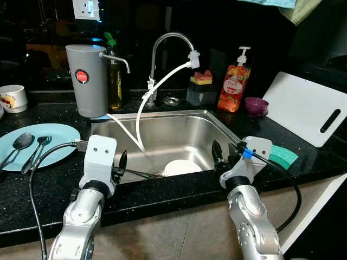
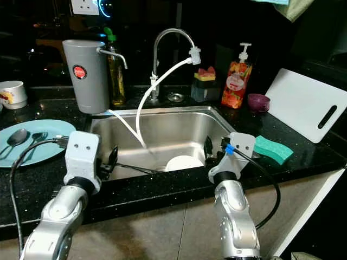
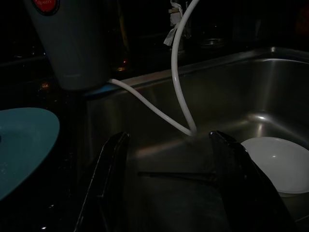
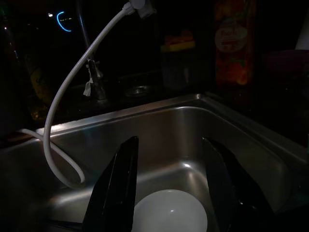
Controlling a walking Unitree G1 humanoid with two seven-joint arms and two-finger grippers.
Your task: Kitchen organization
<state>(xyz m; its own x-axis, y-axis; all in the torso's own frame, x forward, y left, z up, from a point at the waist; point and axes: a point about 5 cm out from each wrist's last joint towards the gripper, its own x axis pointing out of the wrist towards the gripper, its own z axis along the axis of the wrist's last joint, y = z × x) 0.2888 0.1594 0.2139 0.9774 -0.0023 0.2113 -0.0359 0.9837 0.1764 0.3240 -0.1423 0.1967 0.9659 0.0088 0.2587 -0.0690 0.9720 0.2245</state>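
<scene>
Both end effectors, left and right, released over sink with white bowl.

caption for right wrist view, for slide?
Right gripper, jaws open, poised above white bowl in steel sink.

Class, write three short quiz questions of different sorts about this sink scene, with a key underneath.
1. True or false: the white bowl lies inside the sink.
2. What rests on the blue plate? A) a spoon and a fork B) a sponge C) a cup
3. Fill in: the green sponge lies on the counter beside the ____ gripper.

Key: 1 true. 2 A, the spoon and fork. 3 right; the left gripper is at the sink's other side, and both are open.
</scene>
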